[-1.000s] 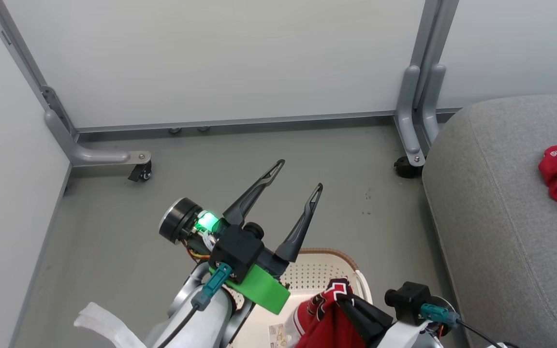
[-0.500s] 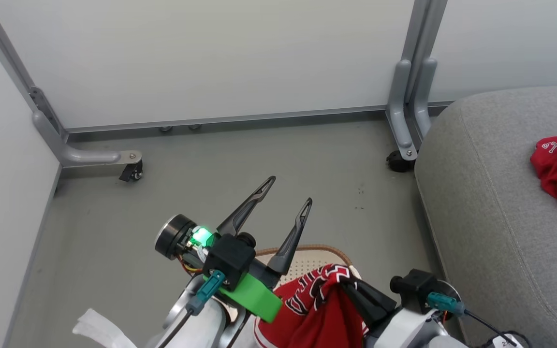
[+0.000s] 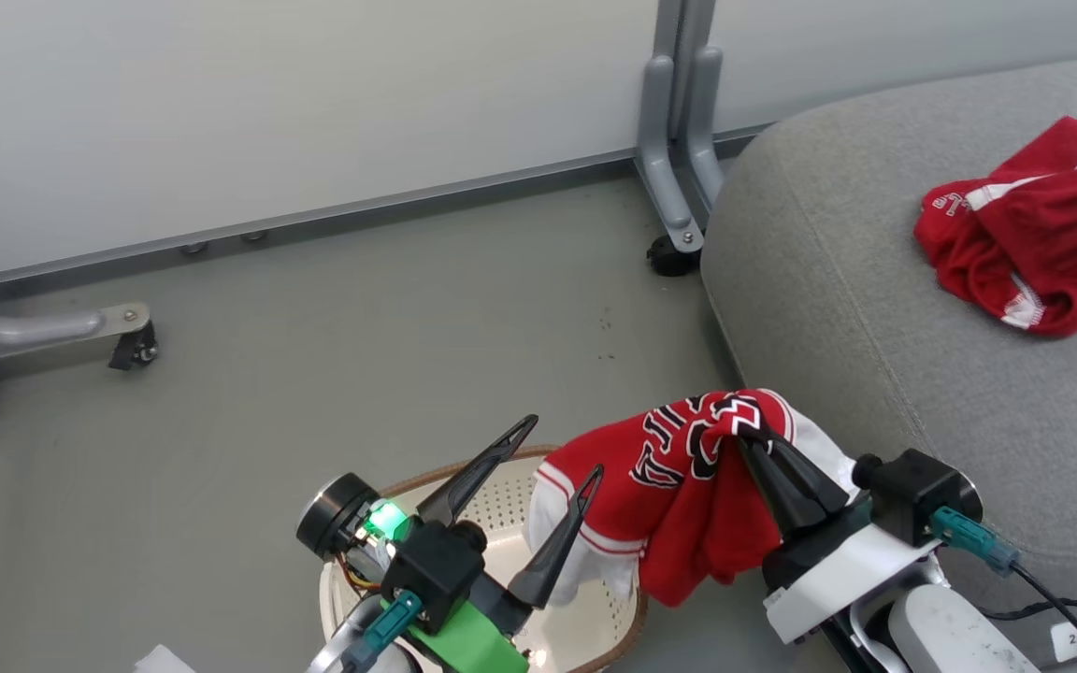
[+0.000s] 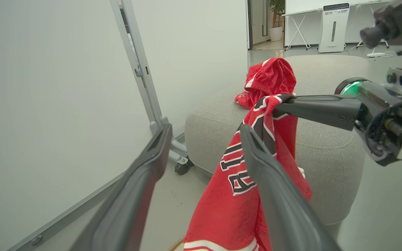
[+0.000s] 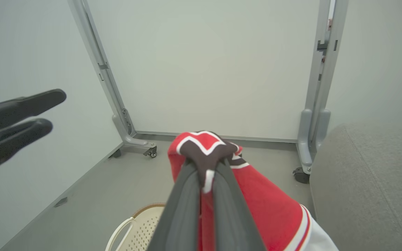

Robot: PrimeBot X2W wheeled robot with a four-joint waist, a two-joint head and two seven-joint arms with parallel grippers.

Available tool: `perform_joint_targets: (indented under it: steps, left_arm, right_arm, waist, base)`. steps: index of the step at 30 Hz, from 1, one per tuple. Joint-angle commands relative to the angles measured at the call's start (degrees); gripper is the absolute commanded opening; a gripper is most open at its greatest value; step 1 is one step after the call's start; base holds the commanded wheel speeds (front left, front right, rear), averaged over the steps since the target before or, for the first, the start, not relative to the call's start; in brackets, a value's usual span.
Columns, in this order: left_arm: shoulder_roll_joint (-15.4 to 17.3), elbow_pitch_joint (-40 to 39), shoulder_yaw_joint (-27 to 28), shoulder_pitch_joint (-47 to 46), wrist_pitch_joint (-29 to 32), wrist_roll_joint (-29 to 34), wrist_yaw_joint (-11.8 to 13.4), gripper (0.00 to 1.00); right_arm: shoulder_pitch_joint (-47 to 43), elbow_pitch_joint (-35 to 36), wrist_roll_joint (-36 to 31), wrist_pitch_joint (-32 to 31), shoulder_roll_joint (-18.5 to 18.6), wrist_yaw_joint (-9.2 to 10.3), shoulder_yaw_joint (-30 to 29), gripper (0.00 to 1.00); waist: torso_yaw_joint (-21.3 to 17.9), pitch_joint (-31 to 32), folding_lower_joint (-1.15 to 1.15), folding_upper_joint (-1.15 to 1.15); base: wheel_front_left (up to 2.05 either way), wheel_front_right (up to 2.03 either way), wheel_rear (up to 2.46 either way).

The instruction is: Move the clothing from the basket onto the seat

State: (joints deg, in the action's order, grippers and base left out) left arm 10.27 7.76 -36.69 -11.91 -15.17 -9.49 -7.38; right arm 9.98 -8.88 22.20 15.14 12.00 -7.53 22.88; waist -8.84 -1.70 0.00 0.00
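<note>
Head view puts the job well along: one red jersey point(image 3: 1034, 234) lies on the seat point(image 3: 875, 374), a second jersey point(image 3: 688, 486) hangs clamped in the right gripper point(image 3: 749, 439) above the basket point(image 3: 501, 509) (otherwise seemingly bare), not yet carried across, while the left gripper point(image 3: 567, 447) stands spread and empty.

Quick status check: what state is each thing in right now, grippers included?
left gripper: open, holding nothing.
right gripper: shut on the held jersey.
held jersey: hanging, draped above the basket.
second jersey: crumpled on the seat.
basket: upright on the floor.
</note>
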Motion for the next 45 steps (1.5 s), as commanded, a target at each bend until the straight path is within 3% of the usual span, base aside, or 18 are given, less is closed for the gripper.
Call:
perform_joint_targets:
  steps: [1, 14, 25, 29, 33, 38, 42, 45]
  left_arm:
    - [0.59, -0.7, -0.27, 0.85, 0.04, -0.43, -0.17, 1.0]
    - [4.82, -3.07, -1.81, 1.04, 0.04, -0.31, -0.18, 1.0]
    - [7.89, -5.16, -5.29, -3.3, 0.04, -0.59, -0.18, 1.0]
    - [9.06, -6.27, -6.55, -5.63, 0.05, -0.34, -0.18, 1.0]
    - [10.65, -7.19, -8.1, -8.43, 0.05, -0.25, -0.18, 1.0]
    - [13.1, -9.06, -8.76, -11.68, 0.05, -0.92, -0.18, 1.0]
    - [14.82, -10.57, -9.18, -14.19, 0.05, -0.96, -0.19, 1.0]
    - [15.1, -11.55, -8.52, -15.05, 0.05, -1.17, -0.19, 1.0]
  right_arm:
    - [-1.14, 0.92, -0.84, 0.01, -0.19, 0.09, -1.22, 0.0]
    - [-8.74, 7.81, -2.77, 0.01, -5.75, 0.08, -7.59, 0.0]
    - [-3.58, 15.18, 1.5, 0.04, -8.36, 0.08, -15.73, 0.0]
    - [5.27, 17.13, 2.2, 0.06, -4.59, 0.09, -20.68, 0.0]
    - [17.53, 16.77, 2.39, 0.06, 2.26, 0.09, -26.14, 0.0]
    - [35.66, 9.61, 7.44, 0.05, 10.58, 0.09, -34.09, 0.0]
    - [46.61, 2.24, 6.07, -0.6, 17.21, 0.09, -38.37, 0.0]
    - [49.97, -2.68, 3.97, -1.39, 20.36, 0.09, -40.15, 0.0]
  waist:
    - [-5.8, -4.22, 0.0, 0.0]
    - [-17.23, -13.29, 0.0, 0.0]
    - [-18.42, -19.98, 0.0, 0.0]
    - [-17.34, -23.16, 0.0, 0.0]
    - [-15.68, -26.56, 0.0, 0.0]
    - [-13.29, -32.02, 0.0, 0.0]
    - [-10.85, -36.06, 0.0, 0.0]
    - [-9.46, -38.32, 0.0, 0.0]
  base:
    - [0.0, 0.0, 0.0]
    - [0.0, 0.0, 0.0]
    - [0.0, 0.0, 0.0]
    - [0.0, 0.0, 0.0]
    - [0.0, 0.0, 0.0]
    - [0.0, 0.0, 0.0]
    - [0.0, 0.0, 0.0]
    - [0.0, 0.0, 0.0]
